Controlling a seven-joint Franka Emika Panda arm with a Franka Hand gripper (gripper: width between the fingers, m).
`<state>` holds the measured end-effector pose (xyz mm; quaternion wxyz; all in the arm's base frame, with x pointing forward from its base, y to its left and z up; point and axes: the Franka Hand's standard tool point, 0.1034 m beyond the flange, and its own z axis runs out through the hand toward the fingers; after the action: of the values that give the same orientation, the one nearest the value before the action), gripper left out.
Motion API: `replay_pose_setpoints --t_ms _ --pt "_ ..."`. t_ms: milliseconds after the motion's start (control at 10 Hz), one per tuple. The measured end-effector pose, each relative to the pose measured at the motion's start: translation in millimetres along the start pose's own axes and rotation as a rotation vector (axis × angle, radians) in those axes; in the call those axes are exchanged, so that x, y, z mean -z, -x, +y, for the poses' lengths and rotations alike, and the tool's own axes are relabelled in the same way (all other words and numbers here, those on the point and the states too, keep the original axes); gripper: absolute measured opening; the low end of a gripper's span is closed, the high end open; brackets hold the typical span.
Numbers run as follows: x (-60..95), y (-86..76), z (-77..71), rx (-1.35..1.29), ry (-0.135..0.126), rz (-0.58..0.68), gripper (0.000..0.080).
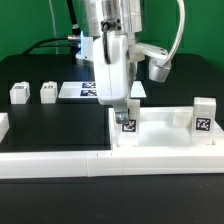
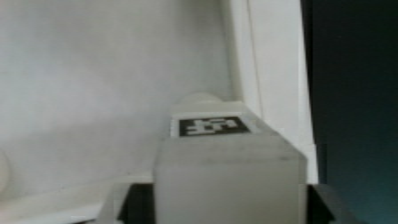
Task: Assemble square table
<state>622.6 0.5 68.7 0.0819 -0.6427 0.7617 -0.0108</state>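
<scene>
Tagged white leg (image 2: 222, 168) sits clamped between the gripper (image 2: 222, 208) fingers (image 2: 130, 206), pads narrow on both its sides; its tag faces away from the fingertips; square table top (image 2: 98, 80) lies just past the leg's far end, raised rim (image 2: 267, 60) right beside it; contact with the top unclear; second leg (image 1: 203, 114) stands on the top, apart from the fingers; two loose legs (image 1: 18, 93) lie well apart on the opposite side.
</scene>
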Motion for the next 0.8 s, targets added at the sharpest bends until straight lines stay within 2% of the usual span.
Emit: replay_pose_setpoints --t_ms 100,200,300,400,500,800 --pt "-0.4 0.0 0.2 0.043 0.0 0.0 0.0294" --pt "-0.9 0.5 0.2 0.059 -0.001 0.002 0.0471" --pt "-0.9 5.7 -4.9 0.36 -0.028 0.048 0.0587" --pt "-2.8 11.6 -2.7 0.528 -0.028 0.055 0.0587" --pt "-2.5 11.9 -0.7 0.601 -0.023 0.055 0.0637" --pt "-3.4 9.9 -0.9 0.814 -0.018 0.066 0.0649"
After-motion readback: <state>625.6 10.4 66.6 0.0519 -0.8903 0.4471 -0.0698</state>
